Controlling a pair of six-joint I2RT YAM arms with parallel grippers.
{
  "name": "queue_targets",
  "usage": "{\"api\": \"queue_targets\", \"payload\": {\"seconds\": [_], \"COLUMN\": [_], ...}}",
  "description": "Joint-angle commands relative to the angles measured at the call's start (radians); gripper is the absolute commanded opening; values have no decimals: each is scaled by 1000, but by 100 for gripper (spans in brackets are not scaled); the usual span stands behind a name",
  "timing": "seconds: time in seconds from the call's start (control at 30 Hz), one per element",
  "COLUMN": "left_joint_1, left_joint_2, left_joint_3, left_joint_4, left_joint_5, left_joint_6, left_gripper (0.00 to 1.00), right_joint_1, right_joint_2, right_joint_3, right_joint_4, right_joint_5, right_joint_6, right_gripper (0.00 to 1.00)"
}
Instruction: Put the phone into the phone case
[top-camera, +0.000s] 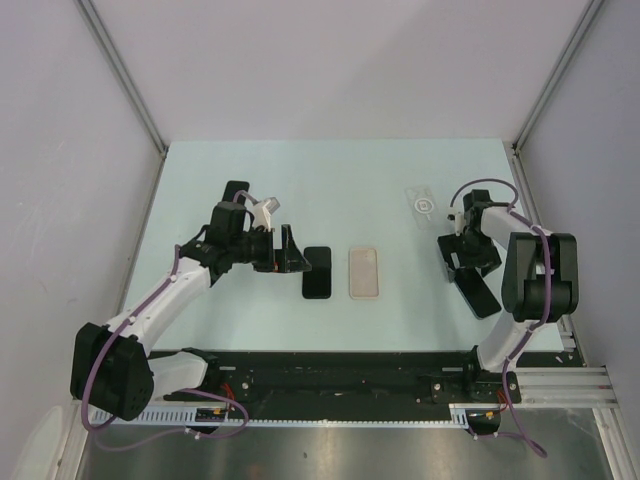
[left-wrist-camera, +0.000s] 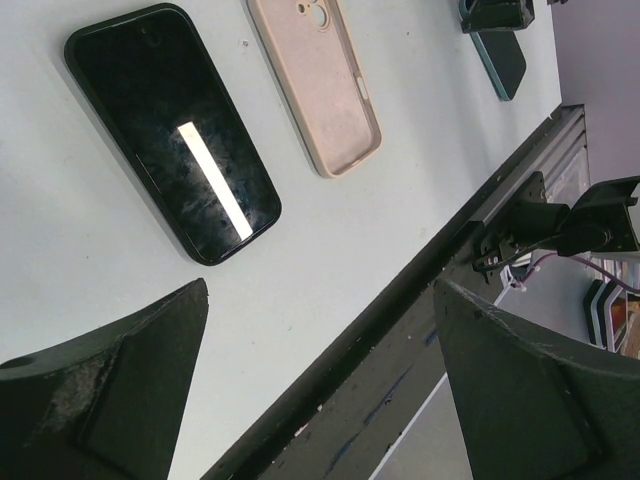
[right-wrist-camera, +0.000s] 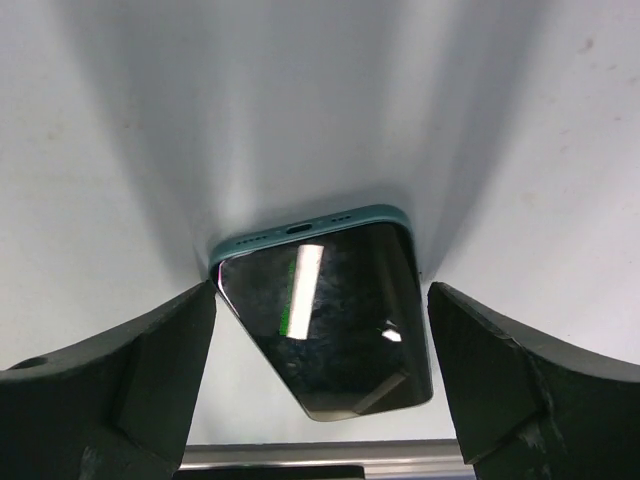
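A black phone (top-camera: 317, 272) (left-wrist-camera: 170, 130) lies screen up at the table's middle, and a beige phone case (top-camera: 364, 273) (left-wrist-camera: 318, 80) lies flat just right of it. My left gripper (top-camera: 292, 255) (left-wrist-camera: 322, 285) hovers open just left of the black phone, with nothing between its fingers. At the right, a teal-edged phone (top-camera: 480, 292) (right-wrist-camera: 330, 320) lies on the table. My right gripper (top-camera: 468, 268) (right-wrist-camera: 322, 295) stands open astride its end. The left fingertip sits close by the phone's corner and the right one stands close by its other side.
A clear case (top-camera: 422, 203) lies at the back right. A dark flat object (top-camera: 237, 190) lies behind the left arm. The black rail (left-wrist-camera: 400, 300) runs along the table's near edge. Grey walls close in both sides.
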Motion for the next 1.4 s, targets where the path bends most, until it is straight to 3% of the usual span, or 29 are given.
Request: {"api": "queue_targets", "payload": {"seconds": [0.0, 0.3, 0.73, 1.03, 1.23, 1.37], "left_joint_1": [6, 6, 6, 5, 6, 5], "left_joint_2": [2, 2, -6, -13, -18, -17], "left_joint_3": [-6, -6, -6, -8, -8, -8], "left_joint_4": [20, 23, 29, 29, 27, 27], "left_joint_5": [31, 38, 45, 44, 39, 39], "left_joint_6": [2, -1, -5, -4, -2, -4], "left_gripper": [97, 97, 97, 97, 97, 97], "right_joint_1": [-52, -65, 16, 303, 363, 424], "right_joint_2": [6, 32, 60, 11, -12, -43], "right_joint_3": [23, 23, 65, 65, 59, 19], "right_joint_4": [35, 45, 42, 46, -6, -10], "right_joint_5": [-51, -83, -177, -190, -296, -257], "right_joint_6": [-39, -39, 13, -166, -354, -492], "right_gripper": [90, 85, 63, 66, 67, 68]}}
